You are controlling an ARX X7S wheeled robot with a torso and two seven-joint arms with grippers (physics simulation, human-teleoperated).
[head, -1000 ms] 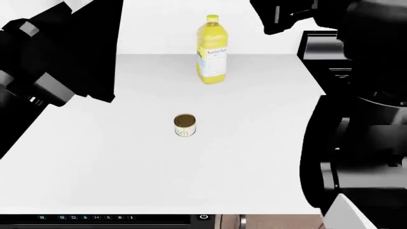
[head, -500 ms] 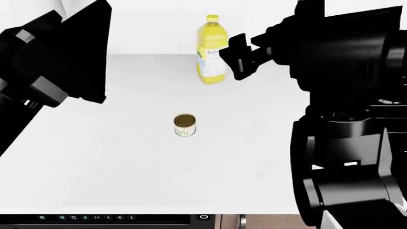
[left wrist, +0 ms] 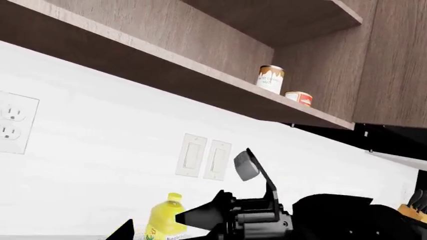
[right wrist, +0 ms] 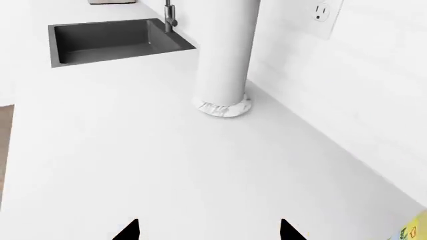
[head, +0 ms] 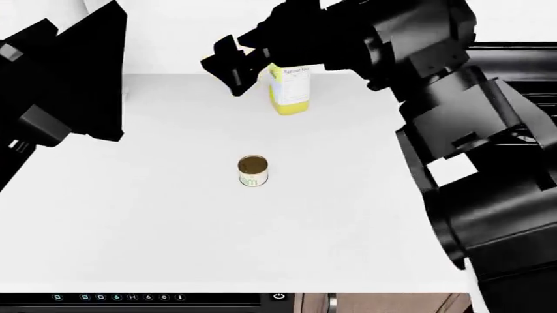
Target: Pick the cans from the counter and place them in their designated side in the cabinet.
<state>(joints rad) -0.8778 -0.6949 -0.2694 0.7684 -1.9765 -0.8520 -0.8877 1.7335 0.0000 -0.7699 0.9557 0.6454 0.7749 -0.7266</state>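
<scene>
Nearest in the head view, a squat tin with gold-brown lid and white label, upright and alone on the broad plain white countertop, well apart from both arms. Farther back, a tall yellow plastic bottle with a pale label near the wall, its top hidden behind the black right gripper, which reaches across in front of it from the right. Seen from the right wrist, two dark fingertips spread apart over bare counter, nothing between them (only a yellow sliver of the bottle at the frame edge). Beyond, a white paper-towel roll standing upright near the backsplash, then a dark recessed sink with a metal faucet. Left arm a black mass at the head view's left edge; left gripper glimpsed only as dark tips low in the left wrist view, apart and empty. Shown only there: a brown wooden wall cabinet with an open shelf holding a taller tin with brown-and-white label and, just beside it, a low red-banded tin; below, white light switches and an outlet.
</scene>
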